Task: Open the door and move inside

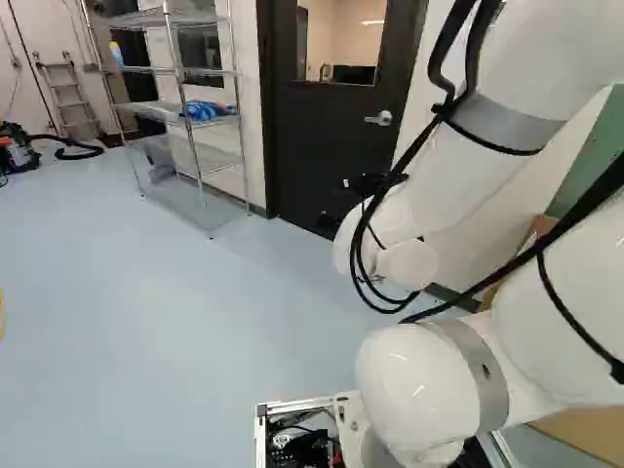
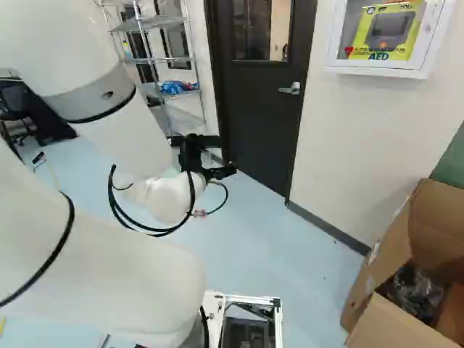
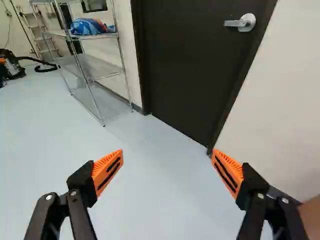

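Door (image 3: 185, 70) is shut, lever (image 3: 237, 23) near its latch edge; the end effector (image 3: 167, 152), spread wide, could slip off that lever if it comes in askew.

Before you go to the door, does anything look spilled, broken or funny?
I see nothing spilled or broken. The door is shut and straight. Only the cardboard box by the wall looks messy: its flaps are open, with dark, crumpled stuff inside.
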### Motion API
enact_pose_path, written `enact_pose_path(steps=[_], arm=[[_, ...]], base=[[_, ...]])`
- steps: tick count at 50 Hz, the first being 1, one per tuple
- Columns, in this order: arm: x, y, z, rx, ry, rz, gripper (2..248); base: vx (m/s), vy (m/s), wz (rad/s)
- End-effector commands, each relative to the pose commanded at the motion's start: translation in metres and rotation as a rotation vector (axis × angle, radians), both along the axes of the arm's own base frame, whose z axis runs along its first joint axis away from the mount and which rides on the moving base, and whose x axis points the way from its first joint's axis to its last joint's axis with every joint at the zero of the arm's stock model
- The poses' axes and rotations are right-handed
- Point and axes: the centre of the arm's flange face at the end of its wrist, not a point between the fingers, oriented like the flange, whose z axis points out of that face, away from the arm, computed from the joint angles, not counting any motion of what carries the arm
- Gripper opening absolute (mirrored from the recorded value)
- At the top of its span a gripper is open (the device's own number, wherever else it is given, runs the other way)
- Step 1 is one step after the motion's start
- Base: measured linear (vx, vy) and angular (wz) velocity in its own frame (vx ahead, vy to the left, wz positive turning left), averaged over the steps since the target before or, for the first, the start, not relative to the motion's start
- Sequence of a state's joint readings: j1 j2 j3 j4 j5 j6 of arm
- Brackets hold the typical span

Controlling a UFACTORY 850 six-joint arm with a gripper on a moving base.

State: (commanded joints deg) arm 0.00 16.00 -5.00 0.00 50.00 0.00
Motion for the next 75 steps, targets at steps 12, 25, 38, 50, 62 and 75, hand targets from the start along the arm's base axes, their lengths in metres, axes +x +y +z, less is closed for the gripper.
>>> enact_pose_path(steps=[12,25,38,50,62,75], arm=[[0.0,0.0,0.0,0.0,0.0,0.0,247],[0.0,0.0,0.0,0.0,0.0,0.0,247],[0.0,0.0,0.0,0.0,0.0,0.0,247],[0.0,0.0,0.0,0.0,0.0,0.0,247],[0.0,0.0,0.0,0.0,0.0,0.0,247],[0.0,0.0,0.0,0.0,0.0,0.0,247]], base=[[0.0,0.0,0.0],[0.012,0.001,-0.013],[0.05,0.022,-0.01],[0.075,0.038,0.0],[0.122,0.038,-0.015],[0.132,0.051,-0.017]])
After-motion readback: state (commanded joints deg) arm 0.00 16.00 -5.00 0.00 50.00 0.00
